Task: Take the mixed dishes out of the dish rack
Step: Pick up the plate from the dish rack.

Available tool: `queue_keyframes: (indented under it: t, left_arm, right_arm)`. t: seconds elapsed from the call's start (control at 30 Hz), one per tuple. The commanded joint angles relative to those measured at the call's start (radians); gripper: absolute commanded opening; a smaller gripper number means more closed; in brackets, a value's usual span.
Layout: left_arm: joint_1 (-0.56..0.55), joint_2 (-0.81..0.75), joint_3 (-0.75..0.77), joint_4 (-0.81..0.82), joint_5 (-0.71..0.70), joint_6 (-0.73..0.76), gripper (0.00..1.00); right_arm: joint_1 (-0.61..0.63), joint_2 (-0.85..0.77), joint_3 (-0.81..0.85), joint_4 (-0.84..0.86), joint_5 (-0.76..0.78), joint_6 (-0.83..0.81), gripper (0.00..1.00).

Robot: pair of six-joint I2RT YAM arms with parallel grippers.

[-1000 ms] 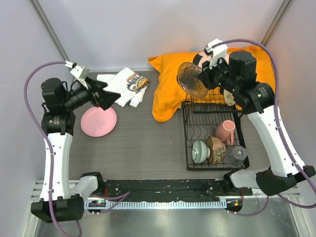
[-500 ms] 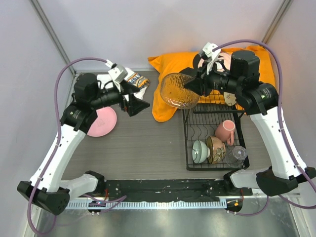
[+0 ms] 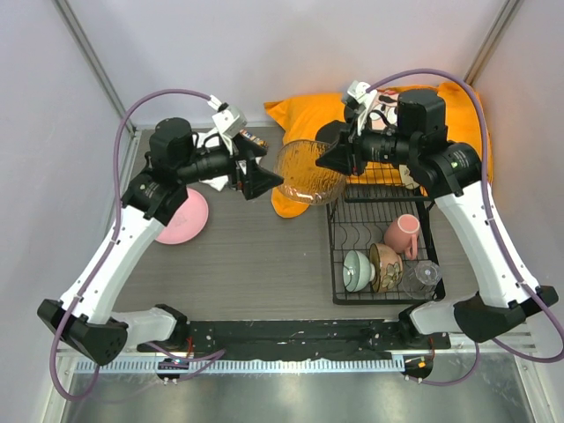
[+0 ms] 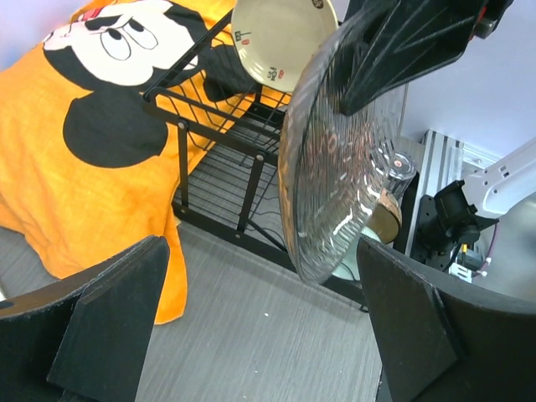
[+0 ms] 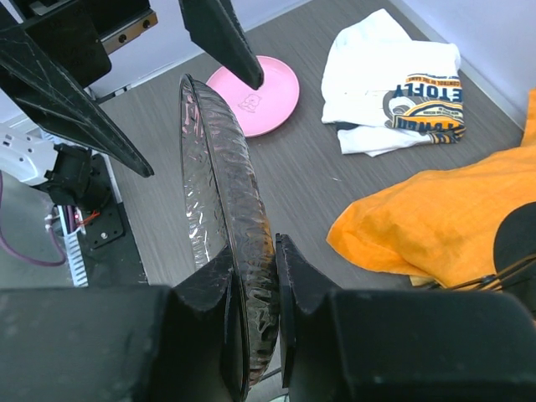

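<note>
I see the pink plate (image 3: pixel 181 218) lying flat on the bench (image 3: pixel 256 256) at far left. The left gripper (image 3: pixel 269 183) hangs released, jaws spread wide, just beside a clear ribbed glass dish (image 3: pixel 310 172) with a brownish tint. That dish stands on edge in the air, its rim clenched by the right gripper (image 3: pixel 330 159). At right, the black wire dish rack (image 3: pixel 333 231) holds a pink mug (image 3: pixel 403 234), pale green bowl (image 3: pixel 356 269), brown patterned bowl (image 3: pixel 385 267) and clear glass (image 3: pixel 421 278).

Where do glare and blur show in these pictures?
Left wrist view: white glints on the glass plate, while the left claw, close to the lens, looks dark and soft. Right wrist view: the plate's rim is sharp. Top view: even light.
</note>
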Motion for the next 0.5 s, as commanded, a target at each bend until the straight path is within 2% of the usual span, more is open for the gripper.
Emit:
queue_keyframes:
  t: [0.0,0.23,0.33,0.37,0.43,0.47]
  left_arm:
    - [-0.025,0.029,0.049,0.052,0.008,-0.006,1.00]
    - [-0.033,0.071,0.074,0.058,0.016,-0.016,0.90]
    - [-0.035,0.081,0.077,0.066,0.020,-0.024,0.78]
    - [-0.035,0.080,0.074,0.069,0.023,-0.027,0.69]
    - [-0.036,0.080,0.068,0.077,0.025,-0.029,0.59]
    - [-0.035,0.078,0.063,0.078,0.024,-0.030,0.49]
  right_arm:
    - [0.013,0.003,-0.002,0.060,-0.064,0.035,0.09]
    - [0.024,0.009,-0.003,0.064,-0.096,0.038,0.09]
    - [0.025,0.006,-0.008,0.064,-0.098,0.033,0.11]
    - [0.025,0.003,-0.013,0.064,-0.099,0.033,0.13]
    - [0.025,-0.003,-0.022,0.064,-0.101,0.032,0.18]
    - [0.025,-0.003,-0.025,0.066,-0.107,0.032,0.21]
